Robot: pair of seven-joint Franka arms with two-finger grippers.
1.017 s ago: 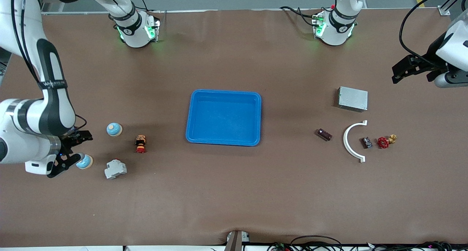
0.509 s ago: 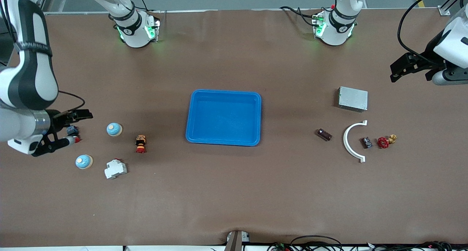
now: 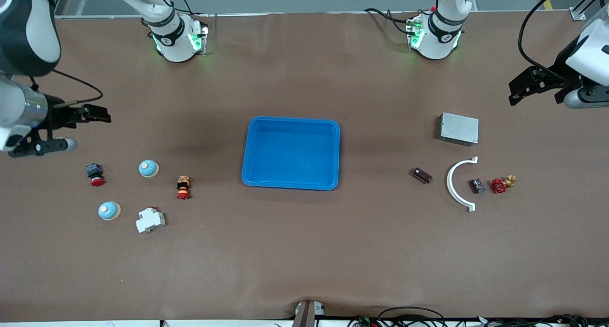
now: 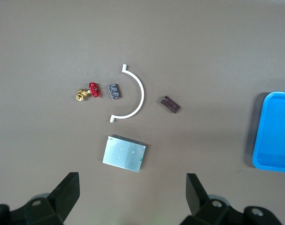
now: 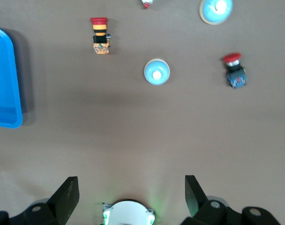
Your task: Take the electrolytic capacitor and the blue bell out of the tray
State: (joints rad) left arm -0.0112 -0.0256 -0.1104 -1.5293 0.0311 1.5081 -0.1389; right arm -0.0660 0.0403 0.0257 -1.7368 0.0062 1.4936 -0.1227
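While both arms hang in the air at their own ends of the table, the right gripper and the left gripper have their fingers spread wide and hold nothing. At the middle of the table, the blue tray has nothing in it. Two blue bells lie toward the right arm's end, one bell farther from the front camera than the other bell. Toward the left arm's end, the dark capacitor lies beside a white curved bracket.
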